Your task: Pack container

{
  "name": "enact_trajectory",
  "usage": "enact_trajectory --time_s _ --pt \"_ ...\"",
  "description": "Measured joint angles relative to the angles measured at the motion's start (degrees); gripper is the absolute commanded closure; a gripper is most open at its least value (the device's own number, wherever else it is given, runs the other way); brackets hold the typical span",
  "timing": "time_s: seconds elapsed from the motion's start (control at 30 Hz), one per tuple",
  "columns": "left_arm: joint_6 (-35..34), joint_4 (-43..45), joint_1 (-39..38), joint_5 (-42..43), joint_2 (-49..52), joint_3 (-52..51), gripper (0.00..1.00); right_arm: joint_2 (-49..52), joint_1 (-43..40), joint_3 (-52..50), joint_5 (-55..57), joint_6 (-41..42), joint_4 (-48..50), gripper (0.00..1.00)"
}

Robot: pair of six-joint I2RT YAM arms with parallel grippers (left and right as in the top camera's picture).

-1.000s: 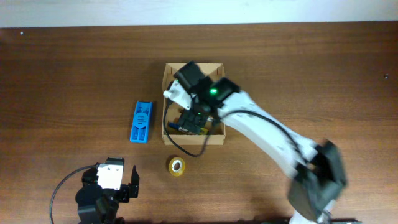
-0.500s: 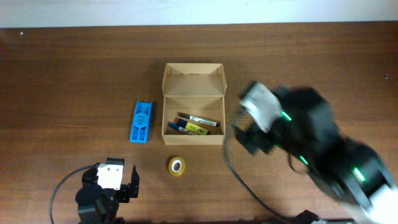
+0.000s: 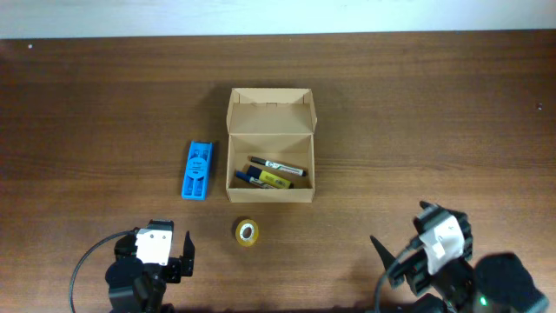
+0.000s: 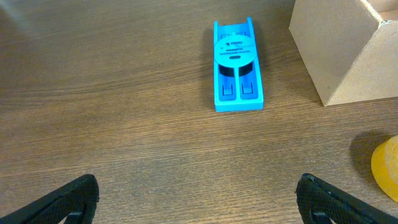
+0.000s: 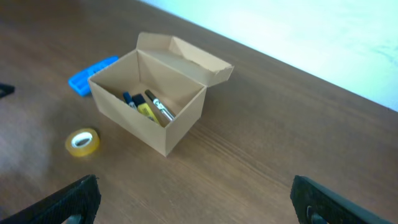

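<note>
Overhead, we see the box (image 3: 270,146) standing near the middle of the table (image 3: 434,96), its mouth upward and its lid (image 3: 270,111) folded back toward the far edge. Several markers (image 3: 274,172), among them a yellow one and a blue one, lie inside against the near wall. A blue case (image 3: 198,170) lies flat on the table to the left of the box, near it but not touching. A yellow tape roll (image 3: 247,232) lies flat on the near side of the box, off its near left corner and apart from both box and case. At the near edge, the left gripper (image 4: 199,196) hangs low over bare wood with its fingers spread wide and nothing between them; from its wrist camera we see the case straight ahead, a box corner at upper right and the tape roll at the right margin. Likewise, the right gripper (image 5: 196,196) sits at the near right, well apart from the box, its fingers spread wide and empty; its wrist camera takes in box, tape roll and case together.
</note>
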Motion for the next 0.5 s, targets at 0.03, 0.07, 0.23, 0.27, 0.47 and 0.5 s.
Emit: enact_trajectory --time_s 0.03,0.07,0.23,0.27,0.47,0.5 --pt "0.02 0.00 0.00 0.00 0.00 0.00 0.01 -1.46 0.00 -0.42 0.02 0.50 0.00 0.01" --pt "0.00 0.00 0.00 0.00 0.00 0.00 0.01 -2.62 0.00 -0.59 0.04 0.92 0.02 0.01" --pt "0.00 0.00 0.00 0.00 0.00 0.00 0.01 -5.57 0.00 -0.59 0.04 2.21 0.83 0.01" --pt "0.00 0.00 0.00 0.00 0.00 0.00 0.00 -5.57 0.00 -0.59 0.04 2.34 0.83 0.01" --pt "0.02 0.00 0.00 0.00 0.00 0.00 0.00 -5.55 0.00 -0.59 0.04 2.95 0.79 0.01" --pt "0.00 0.00 0.00 0.00 0.00 0.00 0.01 -5.55 0.00 -0.59 0.04 2.95 0.68 0.01"
